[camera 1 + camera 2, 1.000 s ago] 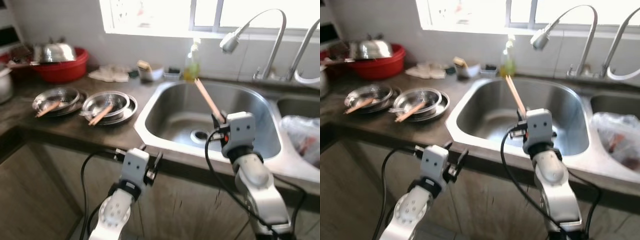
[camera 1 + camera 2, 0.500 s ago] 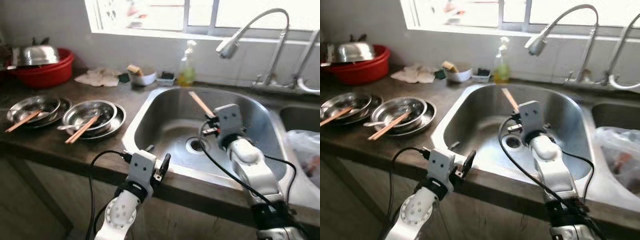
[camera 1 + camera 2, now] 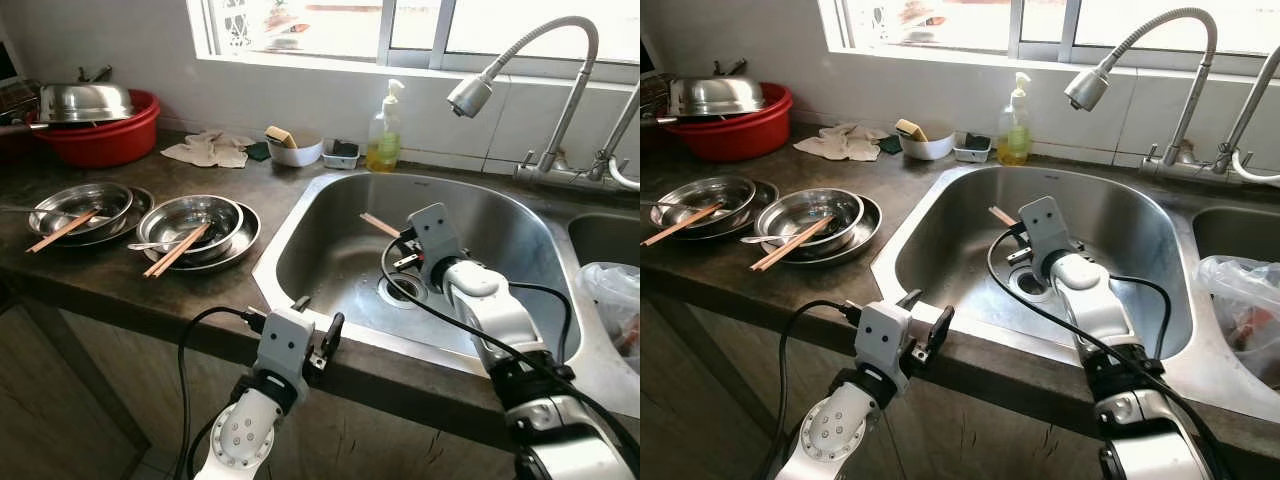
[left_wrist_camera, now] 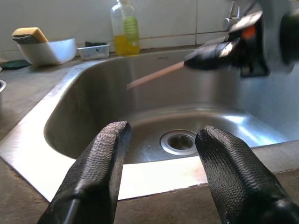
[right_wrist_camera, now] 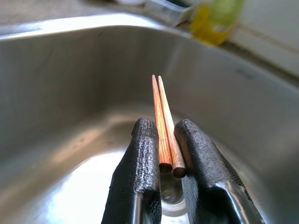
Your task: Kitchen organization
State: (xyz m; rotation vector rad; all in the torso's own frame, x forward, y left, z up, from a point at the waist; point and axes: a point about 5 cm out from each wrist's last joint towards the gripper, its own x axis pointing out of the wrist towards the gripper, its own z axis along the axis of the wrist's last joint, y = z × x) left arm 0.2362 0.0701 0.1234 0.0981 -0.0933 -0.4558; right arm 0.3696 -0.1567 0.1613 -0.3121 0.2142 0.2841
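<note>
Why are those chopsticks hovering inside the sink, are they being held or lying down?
Held. The right gripper is shut on the chopsticks, pinching them above the sink drain.

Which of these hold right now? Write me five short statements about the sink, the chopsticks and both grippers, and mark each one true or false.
1. The right gripper is shut on a pair of wooden chopsticks. True.
2. Those chopsticks are held over the steel sink, above its basin. True.
3. The left gripper is clamped on a bowl. False: its fingers are open and hold nothing, near the counter's front edge.
4. The soap bottle stands inside the sink basin. False: it stands on the ledge behind the sink, by the wall.
5. Another pair of chopsticks lies across a steel bowl on the counter, left of the sink. True.
</note>
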